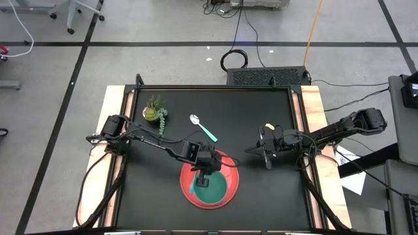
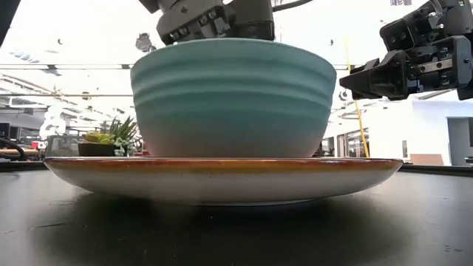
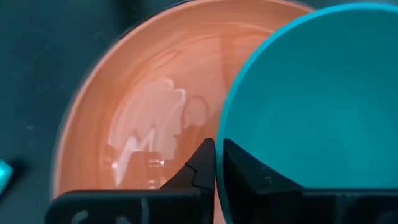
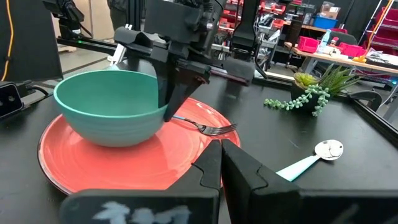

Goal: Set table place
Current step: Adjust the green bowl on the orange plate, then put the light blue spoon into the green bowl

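The red plate [image 1: 225, 196] lies on the black table [image 1: 261, 202] near its near edge, and the teal bowl [image 1: 212, 190] stands on it by its base. My left gripper [image 1: 206, 173] is above the bowl's far rim, shut on it. The fork [image 4: 211, 129] lies on the plate to the left of the bowl, its handle partly hidden. The spoon [image 1: 204, 129] lies flat on the table, farther back. My right gripper [image 1: 251, 151] hovers shut over the table to the right of the plate, holding nothing. My left gripper pinches the bowl's rim [image 3: 219, 134] on its far side, one finger [image 3: 245, 171] inside the bowl and one finger [image 3: 202, 165] outside. The fingers come from above, pointing down. The bowl is upright, with its base on the plate [image 2: 222, 168].
A small potted plant [image 1: 155, 111] stands near the table's far left corner. Wooden strips [image 1: 117, 130] run along the left and right sides. Bare tabletop lies to the right of the plate and near the left edge.
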Robot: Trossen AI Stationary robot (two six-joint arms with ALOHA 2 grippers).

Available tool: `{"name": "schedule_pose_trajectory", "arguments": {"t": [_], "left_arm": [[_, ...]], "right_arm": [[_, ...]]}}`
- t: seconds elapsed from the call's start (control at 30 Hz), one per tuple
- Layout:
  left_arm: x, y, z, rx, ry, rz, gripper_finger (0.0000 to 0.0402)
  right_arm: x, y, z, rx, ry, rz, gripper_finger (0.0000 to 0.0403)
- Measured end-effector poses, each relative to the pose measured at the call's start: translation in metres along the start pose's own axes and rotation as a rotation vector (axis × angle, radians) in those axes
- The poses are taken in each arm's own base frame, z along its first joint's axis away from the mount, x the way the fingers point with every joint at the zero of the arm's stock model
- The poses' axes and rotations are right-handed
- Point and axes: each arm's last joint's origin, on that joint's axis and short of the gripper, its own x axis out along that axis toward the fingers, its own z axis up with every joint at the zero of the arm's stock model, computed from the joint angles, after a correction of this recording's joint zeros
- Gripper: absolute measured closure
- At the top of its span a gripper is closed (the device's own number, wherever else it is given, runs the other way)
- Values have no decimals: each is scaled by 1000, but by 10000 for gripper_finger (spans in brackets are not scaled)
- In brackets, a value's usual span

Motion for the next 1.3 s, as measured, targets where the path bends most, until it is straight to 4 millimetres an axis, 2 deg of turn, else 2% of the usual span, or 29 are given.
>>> {"name": "schedule_pose_trajectory", "arguments": {"t": [0.23, 0.5, 0.77, 1.3], "left_arm": [[0, 3, 0, 14, -2, 23, 394], [-1, 14, -1, 3, 18, 92, 374], [-1, 17, -2, -9, 27, 87, 389], [2, 11, -3, 7, 30, 102, 265]], "right_arm": [[0, 0, 0, 3, 0, 0, 403], [0, 0, 0, 3, 0, 0, 403], [0, 0, 0, 10, 0, 0, 403], [0, 0, 0, 9, 1, 0, 403]]}}
